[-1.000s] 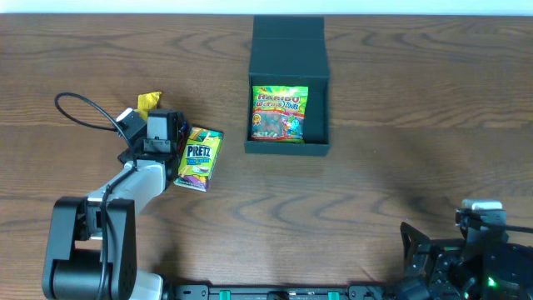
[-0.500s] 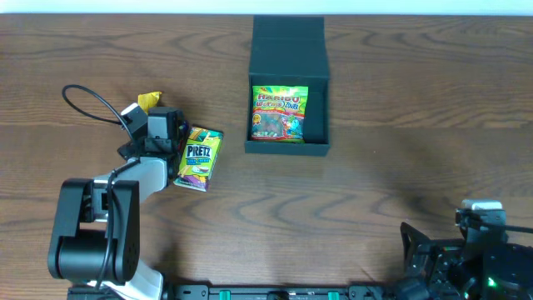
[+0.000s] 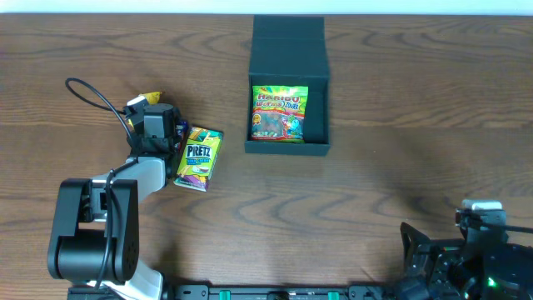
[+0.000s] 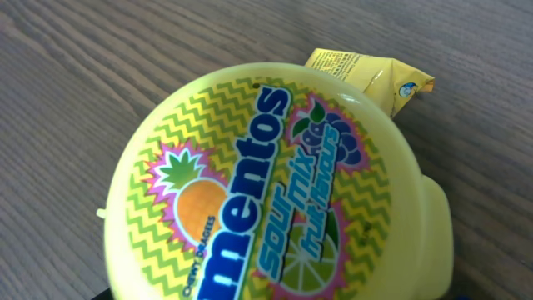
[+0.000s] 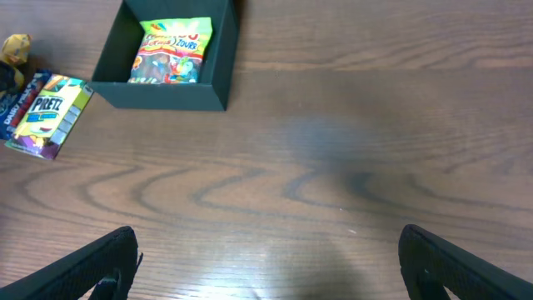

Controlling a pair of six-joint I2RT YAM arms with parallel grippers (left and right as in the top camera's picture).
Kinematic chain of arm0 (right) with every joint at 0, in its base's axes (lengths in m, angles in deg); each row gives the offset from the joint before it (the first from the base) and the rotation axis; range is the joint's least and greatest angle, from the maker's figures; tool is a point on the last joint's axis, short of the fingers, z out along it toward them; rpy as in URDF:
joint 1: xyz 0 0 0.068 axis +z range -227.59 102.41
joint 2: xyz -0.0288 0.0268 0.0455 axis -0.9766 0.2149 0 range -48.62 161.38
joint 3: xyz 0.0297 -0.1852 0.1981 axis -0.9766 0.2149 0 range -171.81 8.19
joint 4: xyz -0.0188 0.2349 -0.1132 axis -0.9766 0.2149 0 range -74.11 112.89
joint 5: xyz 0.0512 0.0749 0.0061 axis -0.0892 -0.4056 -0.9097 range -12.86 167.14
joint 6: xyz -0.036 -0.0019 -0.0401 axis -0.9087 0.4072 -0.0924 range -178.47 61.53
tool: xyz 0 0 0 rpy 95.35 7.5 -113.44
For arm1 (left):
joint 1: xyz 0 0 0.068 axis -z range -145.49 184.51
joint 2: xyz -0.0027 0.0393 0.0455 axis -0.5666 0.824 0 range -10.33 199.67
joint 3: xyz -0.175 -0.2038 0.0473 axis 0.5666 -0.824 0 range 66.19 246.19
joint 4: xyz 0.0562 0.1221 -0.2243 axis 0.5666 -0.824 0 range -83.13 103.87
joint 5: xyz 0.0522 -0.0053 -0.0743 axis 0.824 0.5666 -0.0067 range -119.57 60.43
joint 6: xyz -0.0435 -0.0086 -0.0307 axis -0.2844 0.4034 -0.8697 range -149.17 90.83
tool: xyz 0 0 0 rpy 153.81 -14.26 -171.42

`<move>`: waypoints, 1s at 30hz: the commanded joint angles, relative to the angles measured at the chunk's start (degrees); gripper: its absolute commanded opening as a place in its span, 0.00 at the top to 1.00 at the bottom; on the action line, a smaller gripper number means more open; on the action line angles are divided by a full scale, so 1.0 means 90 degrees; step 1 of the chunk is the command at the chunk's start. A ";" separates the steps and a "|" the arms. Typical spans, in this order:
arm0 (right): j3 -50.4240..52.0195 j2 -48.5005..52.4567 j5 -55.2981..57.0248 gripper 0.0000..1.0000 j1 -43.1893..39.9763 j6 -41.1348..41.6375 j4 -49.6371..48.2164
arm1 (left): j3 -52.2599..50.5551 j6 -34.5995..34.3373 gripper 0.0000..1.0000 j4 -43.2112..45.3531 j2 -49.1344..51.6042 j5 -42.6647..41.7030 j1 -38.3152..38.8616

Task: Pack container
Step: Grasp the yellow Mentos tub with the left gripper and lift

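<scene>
Right jaws are seen spread wide: one dark finger (image 5: 104,267) is shown at each lower corner of the right wrist view, with only bare bench (image 5: 333,167) between them, and nothing is held. The right arm (image 3: 466,250) is kept low at the near right corner of the bench.

Left jaws cannot be judged. No finger is shown in the left wrist view, and from overhead they are covered by the end of the left arm (image 3: 154,129), which is reached out from the near left corner over the left part of the bench. The left wrist view is filled by a round yellow Mentos tub (image 4: 275,183), its printed top turned to the camera. A crumpled yellow packet (image 4: 371,77) is seen just behind the tub.

The container (image 3: 287,148) is set near the far edge of the bench, about midway along it, its flap lid (image 3: 287,37) laid back toward that edge. A Haribo packet (image 3: 280,113) is laid flat inside. A Pretz box (image 3: 198,158) is laid flat on the bench just beside the left arm, apart from the container.
</scene>
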 commanded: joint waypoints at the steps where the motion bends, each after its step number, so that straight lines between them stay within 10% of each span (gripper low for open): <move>1: -0.0041 0.0002 0.0058 0.01 0.0041 0.0063 0.0005 | 0.0027 0.0228 0.82 -0.0002 0.0044 -0.0061 -0.0024; 3: -0.0041 0.0002 0.0058 0.01 0.0041 0.0063 0.0005 | 0.0029 0.0226 0.94 -0.0005 -0.0036 -0.0058 -0.0019; 17: -0.0041 0.0002 0.0058 0.01 0.0041 0.0063 0.0005 | 0.0066 0.1486 0.94 -0.0563 -0.2433 -0.1503 -0.0019; 30: -0.0041 0.0002 0.0058 0.01 0.0041 0.0063 0.0005 | 0.2436 0.2297 0.94 -0.4099 -0.2873 -0.2312 0.0425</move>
